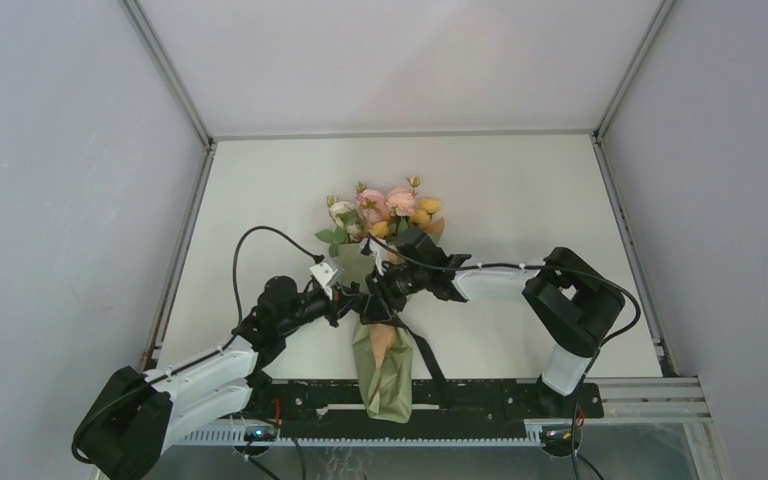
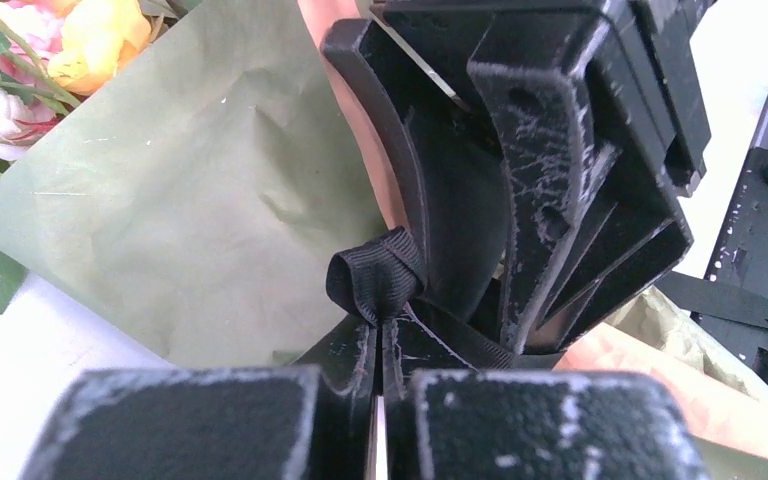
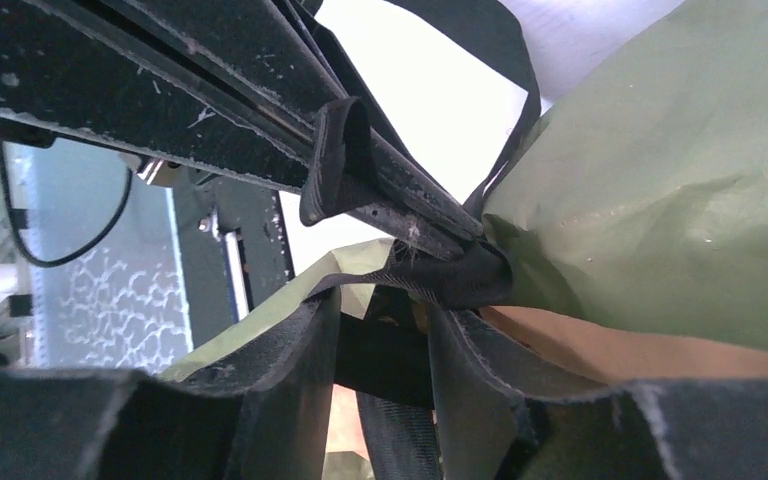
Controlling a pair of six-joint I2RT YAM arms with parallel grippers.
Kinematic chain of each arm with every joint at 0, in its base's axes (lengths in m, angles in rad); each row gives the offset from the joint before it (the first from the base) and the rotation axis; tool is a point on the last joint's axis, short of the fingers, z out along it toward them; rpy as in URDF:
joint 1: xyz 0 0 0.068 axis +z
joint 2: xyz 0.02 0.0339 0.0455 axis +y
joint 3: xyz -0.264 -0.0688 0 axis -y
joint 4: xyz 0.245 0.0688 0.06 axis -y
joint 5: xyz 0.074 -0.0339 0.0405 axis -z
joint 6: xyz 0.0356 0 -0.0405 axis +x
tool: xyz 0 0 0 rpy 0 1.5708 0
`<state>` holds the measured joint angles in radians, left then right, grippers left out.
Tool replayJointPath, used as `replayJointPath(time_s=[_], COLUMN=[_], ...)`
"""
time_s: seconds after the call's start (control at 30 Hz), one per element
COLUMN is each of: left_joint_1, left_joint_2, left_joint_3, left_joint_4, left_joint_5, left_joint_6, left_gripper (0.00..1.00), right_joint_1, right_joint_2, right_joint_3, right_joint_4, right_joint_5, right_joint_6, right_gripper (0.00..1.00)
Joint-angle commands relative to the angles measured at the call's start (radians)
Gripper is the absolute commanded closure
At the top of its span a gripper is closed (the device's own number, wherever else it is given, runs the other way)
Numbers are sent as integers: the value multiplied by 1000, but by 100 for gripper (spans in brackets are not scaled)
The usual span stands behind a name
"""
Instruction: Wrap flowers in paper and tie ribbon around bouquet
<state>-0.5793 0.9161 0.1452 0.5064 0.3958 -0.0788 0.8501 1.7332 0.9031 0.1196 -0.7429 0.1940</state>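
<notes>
Bouquet (image 1: pixel 385 355) lies mid-table (image 1: pixel 520 200). The flowers (image 1: pixel 385 208) are at the far end and the olive cone points toward the near edge, tan strip showing. The ribbon (image 2: pixel 375 280) sits at the cone's waist, one black tail trailing near-right.

The left gripper (image 2: pixel 378 345) reaches in from the left, jaws clamped flat on a fold of ribbon right against the paper (image 2: pixel 190 200). The right gripper (image 3: pixel 385 335) reaches in from the right, nose to nose with it. Its jaws stand apart; a strand runs between the fingers (image 3: pixel 295 385) and looks unpinched.

Step looks like cinching the tie. The ribbon bunches at the paper edge; cannot tell if it's a real knot.

To do it well:
- Left clamp acts as anchor.
- Right should grip the free strand close to the bunch, not far out on the tail.
- Pull right and level with the table so the cone doesn't lift or roll.
- Pull gently. The paper looks thin and would likely crease, and a hard cinch could crush the stalks.
- Fingertips are crowded, so avoid pinching paper along with ribbon.
</notes>
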Motion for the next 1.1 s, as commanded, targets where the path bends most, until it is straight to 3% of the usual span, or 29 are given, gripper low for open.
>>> replayJointPath(time_s=[0.0, 0.27, 0.6, 0.8, 1.07], left_joint_1=[9, 9, 9, 9, 10], left_joint_2=[1, -6, -5, -8, -10], left_joint_3=[-12, -9, -11, -12, -14], left_joint_4=[21, 11, 12, 14, 6], left_joint_5=[-7, -14, -17, -24, -28], left_joint_6=[20, 22, 26, 31, 42], left_gripper=[100, 100, 100, 100, 100], right_joint_1=[33, 28, -49, -92, -166], right_joint_2=[-43, -86, -253, -296, -374], right_joint_3=[17, 17, -88, -122, -221], right_joint_4=[-14, -54, 36, -35, 56], right_joint_5=[121, 135, 165, 315, 420], right_joint_6=[-63, -68, 34, 88, 287], right_gripper=[59, 99, 100, 100, 100])
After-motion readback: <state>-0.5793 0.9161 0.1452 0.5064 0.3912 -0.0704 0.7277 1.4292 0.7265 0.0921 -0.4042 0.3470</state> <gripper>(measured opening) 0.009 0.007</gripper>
